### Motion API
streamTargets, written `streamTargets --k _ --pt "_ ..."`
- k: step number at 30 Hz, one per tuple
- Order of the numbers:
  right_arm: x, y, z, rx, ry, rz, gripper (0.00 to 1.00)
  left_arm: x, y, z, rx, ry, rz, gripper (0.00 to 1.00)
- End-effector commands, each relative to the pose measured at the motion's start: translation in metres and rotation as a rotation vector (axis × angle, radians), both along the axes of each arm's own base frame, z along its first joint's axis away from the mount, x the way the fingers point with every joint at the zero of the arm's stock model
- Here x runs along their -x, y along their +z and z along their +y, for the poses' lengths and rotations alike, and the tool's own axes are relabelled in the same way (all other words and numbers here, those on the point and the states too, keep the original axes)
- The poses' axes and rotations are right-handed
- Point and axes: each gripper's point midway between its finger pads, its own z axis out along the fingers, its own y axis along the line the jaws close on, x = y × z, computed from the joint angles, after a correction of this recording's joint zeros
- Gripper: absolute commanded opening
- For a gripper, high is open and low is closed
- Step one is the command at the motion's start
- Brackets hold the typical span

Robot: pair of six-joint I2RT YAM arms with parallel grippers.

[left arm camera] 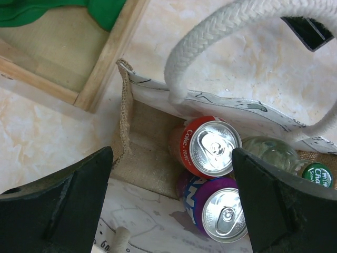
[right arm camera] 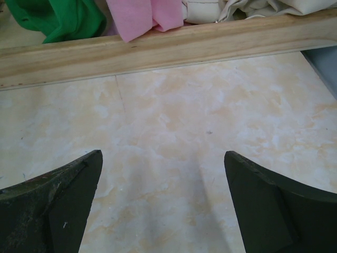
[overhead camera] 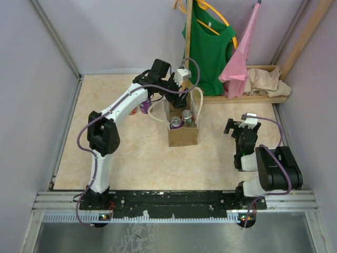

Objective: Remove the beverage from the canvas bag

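The tan canvas bag (overhead camera: pixel 182 135) stands upright mid-table with white rope handles (left arm camera: pixel 210 42). Inside it are a red Coke can (left arm camera: pixel 210 147), a purple can (left arm camera: pixel 224 211) and a clear bottle with a green cap (left arm camera: pixel 274 155); the cans also show in the top view (overhead camera: pixel 179 120). My left gripper (overhead camera: pixel 179 97) is open and empty, hovering just above the far side of the bag's open mouth (left arm camera: pixel 171 205), its jaws spread either side of the cans. My right gripper (overhead camera: pixel 238 129) is open and empty over bare table (right arm camera: pixel 163 205), to the right of the bag.
A wooden frame (overhead camera: pixel 247 98) at the back holds a green shirt (overhead camera: pixel 210 47), a pink garment (overhead camera: pixel 239 63) and a beige cloth heap (overhead camera: pixel 268 81). A purple can (overhead camera: pixel 146 105) stands outside the bag, behind my left arm. Walls enclose the table.
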Motion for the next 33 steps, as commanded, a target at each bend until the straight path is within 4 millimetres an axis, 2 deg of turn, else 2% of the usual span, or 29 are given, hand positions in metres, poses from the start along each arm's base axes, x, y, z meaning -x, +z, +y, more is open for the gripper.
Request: streamTargets --k 1,7,10,12,15,19,24,28,33 --pt "-0.009 0.02 -0.001 -0.003 -0.005 -0.071 0.99 0.016 -0.002 -0.004 -0.021 -0.063 0.001 0.99" --pt "-0.009 0.02 -0.001 -0.002 -0.005 -0.072 0.99 0.025 -0.004 -0.007 -0.015 -0.073 0.02 0.99" --pt "-0.009 0.02 -0.001 -0.002 -0.005 -0.071 0.99 0.019 0.002 -0.004 -0.019 -0.033 -0.02 0.99" --pt "-0.009 0.02 -0.001 -0.003 -0.005 -0.071 0.99 0.009 0.014 0.0 -0.014 0.015 -0.086 0.99" --pt "-0.009 0.02 -0.001 -0.003 -0.004 -0.071 0.99 -0.009 0.043 0.004 0.005 0.067 -0.196 0.99" --pt "-0.009 0.02 -0.001 -0.002 -0.005 -0.071 0.99 -0.022 0.069 0.003 0.025 0.094 -0.231 0.99" --pt "-0.008 0.02 -0.001 -0.001 -0.006 -0.07 0.99 -0.002 0.084 0.0 0.083 0.057 -0.198 0.99" --pt "-0.009 0.02 -0.001 -0.003 -0.006 -0.071 0.99 0.018 0.087 0.003 0.112 0.035 -0.161 0.96" --pt "-0.008 0.019 -0.001 -0.001 -0.006 -0.07 0.99 0.044 0.075 -0.002 0.105 -0.009 -0.115 0.92"
